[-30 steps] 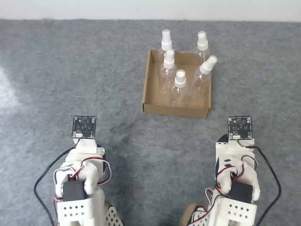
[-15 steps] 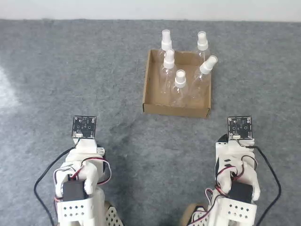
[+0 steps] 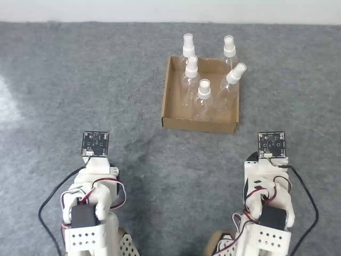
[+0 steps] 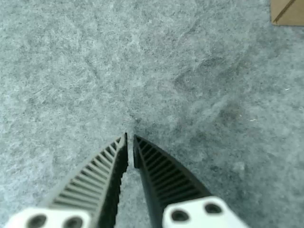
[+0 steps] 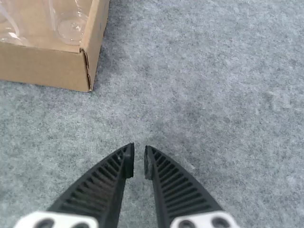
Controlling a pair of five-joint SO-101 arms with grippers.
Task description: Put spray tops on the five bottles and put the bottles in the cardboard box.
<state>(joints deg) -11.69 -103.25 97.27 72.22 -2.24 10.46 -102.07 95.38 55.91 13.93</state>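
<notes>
Now, five clear, white-capped bottles [image 3: 204, 102] crowd the shallow rectangular cardboard box [image 3: 198, 125].

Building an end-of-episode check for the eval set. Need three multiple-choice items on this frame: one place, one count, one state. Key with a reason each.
1. Where are the clear plastic bottles?
A) inside the brown cardboard box
B) lying on the table beside the box
C) one in each gripper

2. How many white spray tops are there?
A) three
B) four
C) five

3. How do the left gripper and the right gripper stand?
A) both shut, holding nothing
B) both wide open
C) each shut on a bottle

Key:
1 A, the high view shows all the bottles within the box walls.
2 C, five white tops, one on each bottle.
3 A, each wrist view shows the fingers nearly together with nothing between them.
</notes>
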